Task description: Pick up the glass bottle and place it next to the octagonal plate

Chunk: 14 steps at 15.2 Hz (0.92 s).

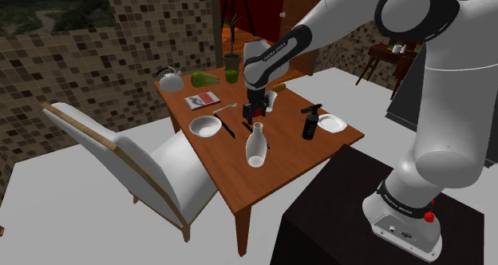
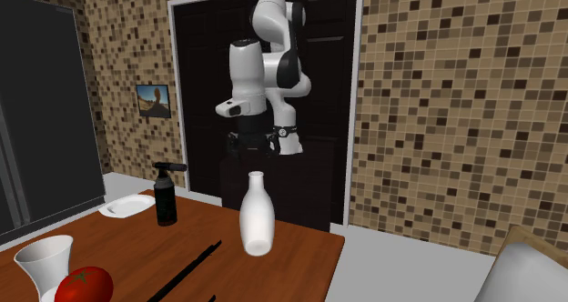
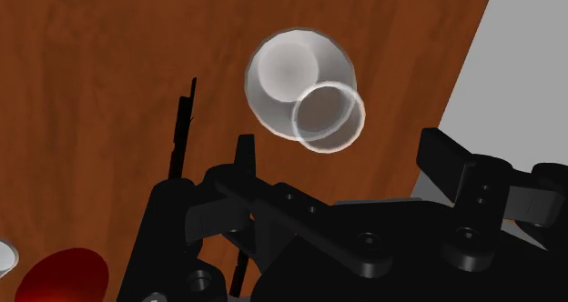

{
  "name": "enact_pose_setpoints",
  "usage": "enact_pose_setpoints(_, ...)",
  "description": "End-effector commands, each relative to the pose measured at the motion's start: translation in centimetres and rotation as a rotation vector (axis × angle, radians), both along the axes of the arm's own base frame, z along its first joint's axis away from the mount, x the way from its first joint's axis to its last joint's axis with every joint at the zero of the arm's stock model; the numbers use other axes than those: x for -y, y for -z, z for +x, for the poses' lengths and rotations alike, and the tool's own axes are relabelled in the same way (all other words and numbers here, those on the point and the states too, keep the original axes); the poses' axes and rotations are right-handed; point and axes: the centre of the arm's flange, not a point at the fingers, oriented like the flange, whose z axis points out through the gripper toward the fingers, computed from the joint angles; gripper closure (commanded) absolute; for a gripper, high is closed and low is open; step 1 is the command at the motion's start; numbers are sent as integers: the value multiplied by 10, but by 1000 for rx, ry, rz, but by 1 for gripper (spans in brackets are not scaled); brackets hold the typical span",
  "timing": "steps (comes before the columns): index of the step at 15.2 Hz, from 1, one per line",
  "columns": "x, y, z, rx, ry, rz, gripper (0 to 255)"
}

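Bench point(image 1: 230, 169) is showing polished reddish wood grain; bottle point(image 1: 255, 148) is appearing smooth, glossy, translucent white; gripper point(image 1: 255, 115) is looking matt black.

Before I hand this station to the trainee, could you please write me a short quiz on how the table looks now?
1. True or false: the gripper is shut on the white bottle.
2. In the shoulder view, which thing stands right beside the small white plate, on the side facing the white bottle? A. a toaster B. the black bottle C. a laptop
3. Is the white bottle standing upright or lying on the table?

Key
1. False: the open gripper hovers above it without touching it.
2. B
3. Upright
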Motion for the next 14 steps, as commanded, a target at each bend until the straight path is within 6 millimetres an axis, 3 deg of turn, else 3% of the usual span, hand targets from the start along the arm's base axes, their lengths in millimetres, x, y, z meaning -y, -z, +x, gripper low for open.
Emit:
enact_pose_setpoints(1,0,16,11,-5,0,-5,0)
enact_pose_setpoints(8,0,55,6,-5,0,-5,0)
enact_pose_setpoints(14,0,55,6,-5,0,-5,0)
